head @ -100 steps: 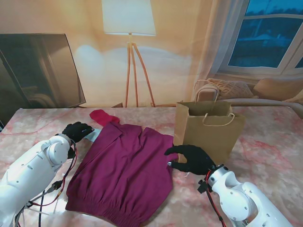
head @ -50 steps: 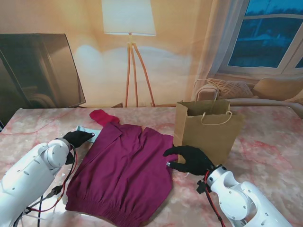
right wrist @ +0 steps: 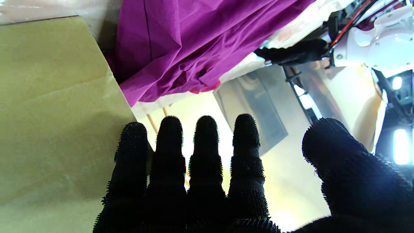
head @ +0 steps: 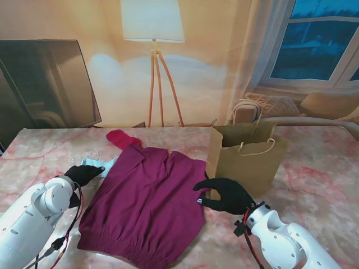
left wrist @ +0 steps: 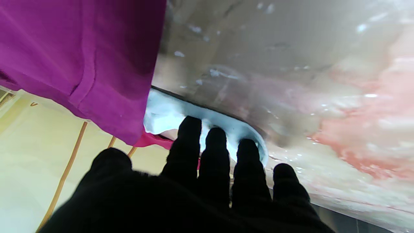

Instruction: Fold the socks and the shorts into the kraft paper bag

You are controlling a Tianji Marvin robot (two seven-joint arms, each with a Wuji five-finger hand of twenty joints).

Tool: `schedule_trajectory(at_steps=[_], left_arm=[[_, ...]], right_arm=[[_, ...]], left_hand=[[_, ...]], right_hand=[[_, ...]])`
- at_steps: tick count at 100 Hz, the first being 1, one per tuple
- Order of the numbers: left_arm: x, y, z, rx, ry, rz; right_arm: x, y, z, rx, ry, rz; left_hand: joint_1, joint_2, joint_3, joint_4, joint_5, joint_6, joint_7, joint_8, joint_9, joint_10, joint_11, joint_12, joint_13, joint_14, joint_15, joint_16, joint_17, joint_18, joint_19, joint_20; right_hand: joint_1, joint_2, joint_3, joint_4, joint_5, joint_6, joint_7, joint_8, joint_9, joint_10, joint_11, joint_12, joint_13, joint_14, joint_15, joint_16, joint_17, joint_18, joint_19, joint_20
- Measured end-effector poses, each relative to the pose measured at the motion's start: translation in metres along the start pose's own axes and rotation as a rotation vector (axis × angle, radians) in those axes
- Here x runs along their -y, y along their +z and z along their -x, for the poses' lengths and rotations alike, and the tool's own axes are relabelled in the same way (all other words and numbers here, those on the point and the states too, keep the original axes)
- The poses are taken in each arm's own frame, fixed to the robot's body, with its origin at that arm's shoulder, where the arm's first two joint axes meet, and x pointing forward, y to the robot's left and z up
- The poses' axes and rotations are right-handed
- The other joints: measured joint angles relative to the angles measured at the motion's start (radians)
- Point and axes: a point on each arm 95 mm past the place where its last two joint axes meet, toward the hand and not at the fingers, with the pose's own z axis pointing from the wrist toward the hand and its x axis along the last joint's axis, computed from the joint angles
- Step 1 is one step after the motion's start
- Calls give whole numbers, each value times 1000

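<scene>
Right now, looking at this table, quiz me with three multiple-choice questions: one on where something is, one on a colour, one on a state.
1. Where does the kraft paper bag stand?
A. On my right, beside the shorts
B. On my left, by the pale blue sock
C. On top of the shorts

2. What colour are the shorts?
A. Grey
B. Magenta
C. Green

3. How is the right hand?
A. Closed on the bag's handle
B. Open, fingers spread, holding nothing
C. Inside the bag

Answers: 1 A, the stand view shows it upright right of the shorts. 2 B, every view shows magenta cloth. 3 B, its wrist view shows spread, empty fingers.
</scene>
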Motion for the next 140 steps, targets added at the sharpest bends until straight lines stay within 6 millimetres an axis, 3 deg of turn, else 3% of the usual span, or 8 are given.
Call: schedule_trajectory(at_steps=[28,47,65,74,88,105,121,140], left_arm=[[-12,-37,6,26,7,-4],[-29,-74,15,54,50,-43],[-42,-115,20,89,88,-54],[-48,-132,21,105,143,-60],[-54,-157,24,123,178,-43],[-52,-177,22,141,250,-49],[-36,-180,15,100,284,-245],[-17,-169,8,100,243,-251]], right_arm=[[3,-16,-8,-22,-6,10],[4,-24,-15,-49,-11,25],[7,-27,-20,-69,-10,29],[8,-28,-21,-76,-10,31],[9,-28,-23,-84,-10,35],[9,-26,-25,-93,-9,36],[8,-21,-25,-97,-5,39],[5,-14,-20,-86,3,39]], left_hand=[[0,3,0,0,73,0,0,-4,75,3,-4,5,53,33,39,32,-12,-10,57,125],[-1,4,0,0,110,5,7,-4,139,39,-4,10,103,108,111,78,-24,8,106,241],[-1,4,0,0,164,42,76,4,234,95,16,28,200,201,202,161,-1,93,242,290],[-1,4,0,1,187,52,85,7,285,134,51,37,271,234,247,201,21,168,399,291],[-1,0,13,26,213,59,131,24,339,157,113,64,363,248,328,247,67,220,636,289],[-1,-126,45,51,244,-8,207,71,455,151,193,131,434,249,390,272,125,235,773,235],[18,-274,123,51,327,-80,338,115,563,104,260,191,519,216,444,285,194,245,853,198],[19,-317,165,51,477,-132,508,117,587,94,291,220,531,213,491,308,208,247,884,170]], right_hand=[[0,0,0,0,0,0,0,0,0,0,0,0,0,0,0,0,0,0,0,0],[0,0,0,0,0,0,0,0,0,0,0,0,0,0,0,0,0,0,0,0],[0,0,0,0,0,0,0,0,0,0,0,0,0,0,0,0,0,0,0,0],[0,0,0,0,0,0,0,0,0,0,0,0,0,0,0,0,0,0,0,0],[0,0,0,0,0,0,0,0,0,0,0,0,0,0,0,0,0,0,0,0],[0,0,-7,0,0,0,0,0,0,0,0,0,0,0,0,0,0,0,0,0],[0,0,-10,0,0,0,0,0,0,0,0,0,0,0,0,0,0,0,0,0],[0,0,-11,0,0,0,0,0,0,0,0,0,0,0,0,0,0,1,0,0]])
